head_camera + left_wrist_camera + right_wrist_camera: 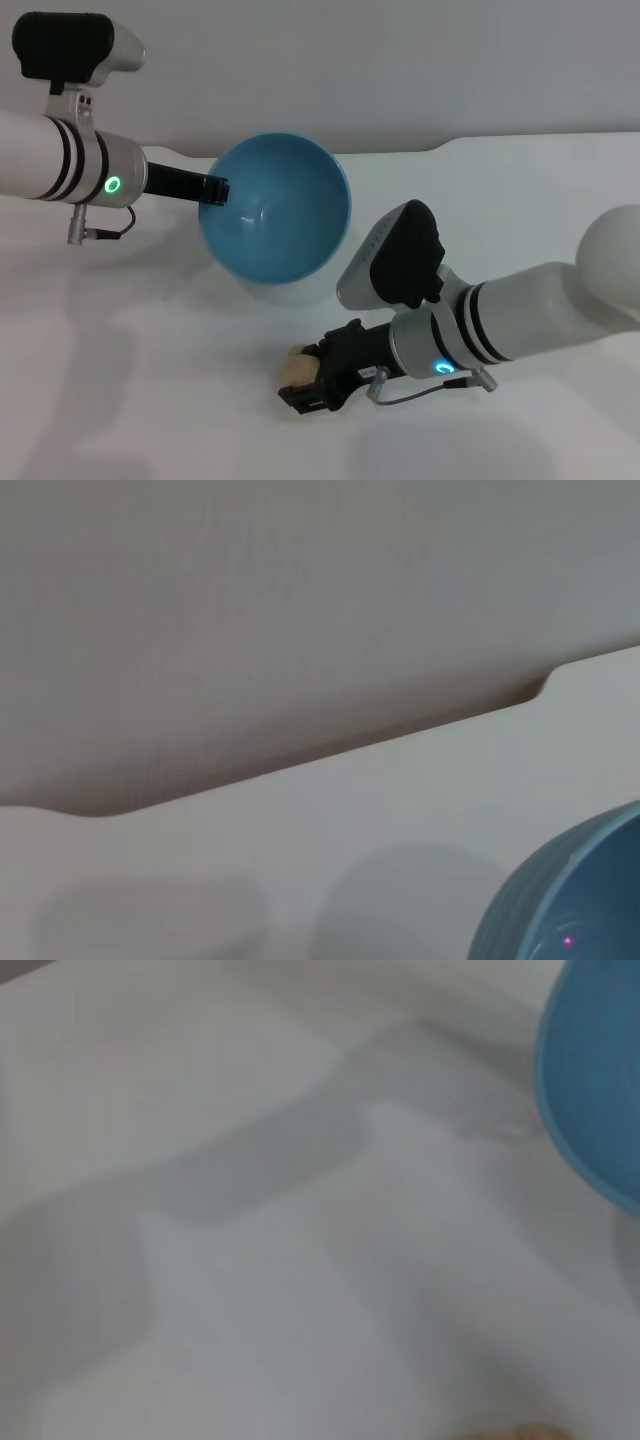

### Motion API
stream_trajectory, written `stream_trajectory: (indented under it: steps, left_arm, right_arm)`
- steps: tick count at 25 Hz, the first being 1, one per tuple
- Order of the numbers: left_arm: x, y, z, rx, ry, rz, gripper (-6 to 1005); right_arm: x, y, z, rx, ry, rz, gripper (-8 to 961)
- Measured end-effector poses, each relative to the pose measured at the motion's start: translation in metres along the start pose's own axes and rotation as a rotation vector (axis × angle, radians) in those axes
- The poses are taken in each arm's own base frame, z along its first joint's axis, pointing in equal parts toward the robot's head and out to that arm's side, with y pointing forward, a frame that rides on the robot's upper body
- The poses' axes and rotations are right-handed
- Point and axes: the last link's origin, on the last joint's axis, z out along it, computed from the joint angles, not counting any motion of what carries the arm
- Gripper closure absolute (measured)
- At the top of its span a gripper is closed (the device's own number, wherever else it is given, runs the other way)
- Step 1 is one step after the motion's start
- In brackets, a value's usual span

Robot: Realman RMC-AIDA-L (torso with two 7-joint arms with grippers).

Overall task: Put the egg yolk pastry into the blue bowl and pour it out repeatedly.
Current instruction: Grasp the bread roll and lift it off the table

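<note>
Left arm: it reached in level from the robot's left side, forearm roughly horizontal, with the left gripper (214, 188) at the rim of the blue bowl (275, 208).
Left jaws: closed on the bowl's rim at its left edge; the dark fingers met the rim and held the bowl clear of the white table (150, 400).
Blue bowl, position: held in the air above the far-middle part of the table, with its shadow on the surface beneath it.
Blue bowl, orientation: roughly upright, so that its open mouth faced up; the axis through the mouth lay nearer upright than level. The inside looked bare.
Blue bowl, wrist views: only an edge of it showed in the left wrist view (570, 905) and in the right wrist view (590, 1090).
Right arm: it came in from the robot's right side, forearm sloping down and across toward the middle, with the right gripper (305, 375) low at the table, nearer the robot than the bowl.
Right jaws: set on either side of the egg yolk pastry (296, 366), still part open; the black fingers covered much of it.
Egg yolk pastry, position: at table level between the right jaws, below and apart from the bowl's mouth, outside the bowl.
Egg yolk pastry, orientation: a rounded lump with no clear long axis; only its pale end showed beyond the fingers.
</note>
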Motion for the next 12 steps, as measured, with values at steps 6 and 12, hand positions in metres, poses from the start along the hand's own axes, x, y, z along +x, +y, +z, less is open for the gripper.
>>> stream_trajectory:
  steps: [6, 12]
  left_arm:
    - [0.002, 0.001, -0.001, -0.001, 0.004, 0.002, 983]
    - [0.003, 0.002, -0.002, -0.002, 0.007, 0.008, 983]
  right_arm:
    - [0.003, -0.007, -0.002, 0.012, 0.006, 0.041, 398]
    - [0.0, -0.013, -0.011, 0.011, -0.026, 0.073, 512]
